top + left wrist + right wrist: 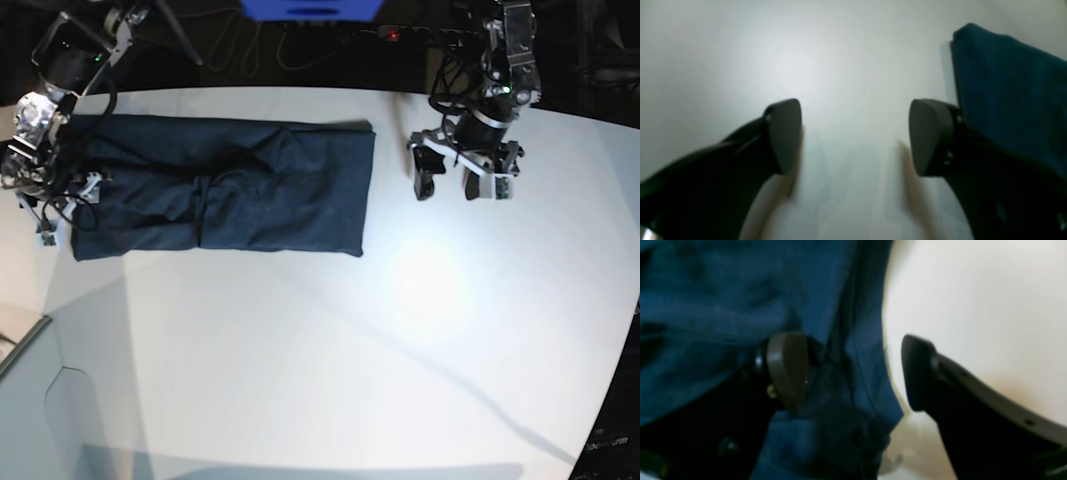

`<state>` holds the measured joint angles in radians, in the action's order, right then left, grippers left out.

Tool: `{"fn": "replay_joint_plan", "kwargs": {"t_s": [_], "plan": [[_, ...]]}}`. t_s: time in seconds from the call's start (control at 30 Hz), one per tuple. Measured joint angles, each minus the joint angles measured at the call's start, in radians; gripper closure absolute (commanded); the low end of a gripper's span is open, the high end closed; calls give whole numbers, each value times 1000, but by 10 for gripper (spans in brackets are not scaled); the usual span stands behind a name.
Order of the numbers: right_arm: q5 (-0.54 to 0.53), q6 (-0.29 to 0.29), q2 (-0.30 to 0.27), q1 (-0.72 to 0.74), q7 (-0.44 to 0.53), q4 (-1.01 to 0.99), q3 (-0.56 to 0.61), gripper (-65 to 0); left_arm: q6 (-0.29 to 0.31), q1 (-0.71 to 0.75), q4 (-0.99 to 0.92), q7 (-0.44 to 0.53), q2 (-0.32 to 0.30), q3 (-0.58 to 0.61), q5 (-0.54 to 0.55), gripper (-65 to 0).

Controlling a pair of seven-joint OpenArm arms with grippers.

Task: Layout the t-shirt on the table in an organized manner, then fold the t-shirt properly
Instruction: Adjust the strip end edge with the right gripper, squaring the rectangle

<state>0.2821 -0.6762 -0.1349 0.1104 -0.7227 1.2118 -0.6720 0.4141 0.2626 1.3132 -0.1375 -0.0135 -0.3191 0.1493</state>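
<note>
The t-shirt (pixel 225 185) lies on the far left part of the table (pixel 330 340) as a long dark band, its sides already turned in, so it looks laid out and partly folded, by my reading. A ridge of overlapped cloth runs across its middle, and its right end forms a neat straight edge.

The right gripper (pixel 853 371) sits at the shirt's left end, jaws spread wide. In its wrist view one finger (pixel 786 368) is over the blue cloth and the other over bare table, so the shirt's edge runs between them, but nothing is pinched. That placement suits taking hold of the end for a lengthwise fold, I judge.

The left gripper (pixel 855 136) hovers just beside the shirt's right end, also spread wide and holding nothing. Its wrist view shows bare table between the fingers, with a corner of the shirt just outside one of them. It seems poised to take the opposite end, though it would have to shift over the cloth first.

No containers show in any view; the table bears only the shirt. Cables and dark gear lie beyond the far edge.
</note>
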Motion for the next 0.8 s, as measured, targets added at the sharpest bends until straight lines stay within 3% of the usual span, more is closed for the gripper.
{"fn": "replay_joint_plan", "kwargs": {"t_s": [0.2, 0.3, 0.5, 0.8], "plan": [[2, 0, 6, 3, 2, -1, 0, -423, 0, 0, 0, 0, 0, 0, 0, -487], [6, 0, 16, 5, 5, 0, 1, -316, 0, 0, 0, 0, 0, 0, 0, -487], [-8, -1, 38, 5, 13, -1, 8, -10, 0, 0, 0, 0, 0, 0, 0, -487], [10, -6, 52, 0, -21, 54, 8, 0, 0, 0, 0, 0, 0, 0, 0, -487]]}}
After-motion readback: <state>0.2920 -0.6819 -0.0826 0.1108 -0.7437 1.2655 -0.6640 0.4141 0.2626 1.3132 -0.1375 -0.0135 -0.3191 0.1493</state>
